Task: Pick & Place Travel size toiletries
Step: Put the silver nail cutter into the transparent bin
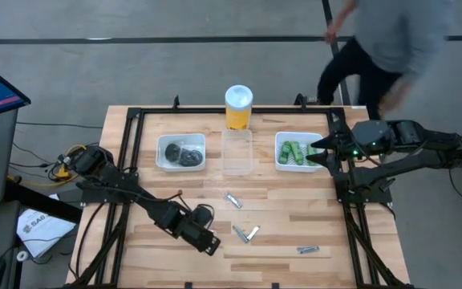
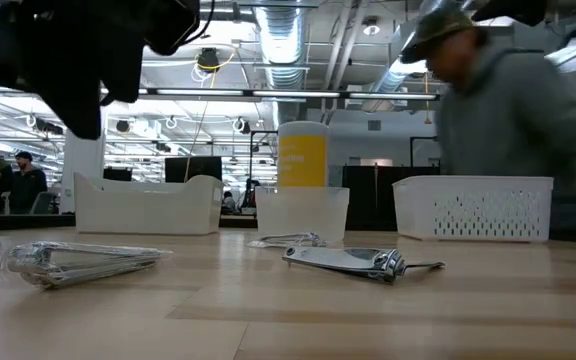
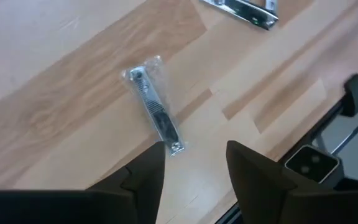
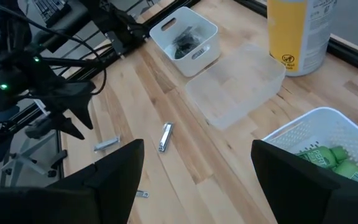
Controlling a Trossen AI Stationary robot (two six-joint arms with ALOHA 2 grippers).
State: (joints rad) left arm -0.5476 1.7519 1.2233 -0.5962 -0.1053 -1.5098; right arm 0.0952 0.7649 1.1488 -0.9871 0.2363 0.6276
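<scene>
- Your left end effector (image 3: 191,165) hovers over the near part of the pale wooden bench (image 1: 279,209), fingers parted and holding nothing, pointed down at a slim silvery item in a clear wrapper (image 3: 154,112) lying flat on the wood just ahead of its tips.
- Judgement: the spread fingers bracket the wrapped item's near end, so this reads as alignment for a pick, not yet a grasp.
- More silvery wrapped items lie loose: one mid-bench (image 1: 233,200), a pair near the front (image 1: 245,234), one toward the front right (image 1: 308,250).
- Your right end effector (image 4: 197,174) waits released above the white perforated basket (image 1: 279,152), which holds the small bright green bottles (image 1: 297,152).
- The white tray on the left (image 1: 163,144) holds dark round pots (image 1: 184,155); the clear tray (image 1: 237,151) between them looks unfilled, plausibly meant for the silvery items.
- A tall yellow cylinder with white lid (image 1: 238,106) stands behind the clear tray.
- A person in a grey top (image 1: 399,40) passes beyond the bench's far right corner.
</scene>
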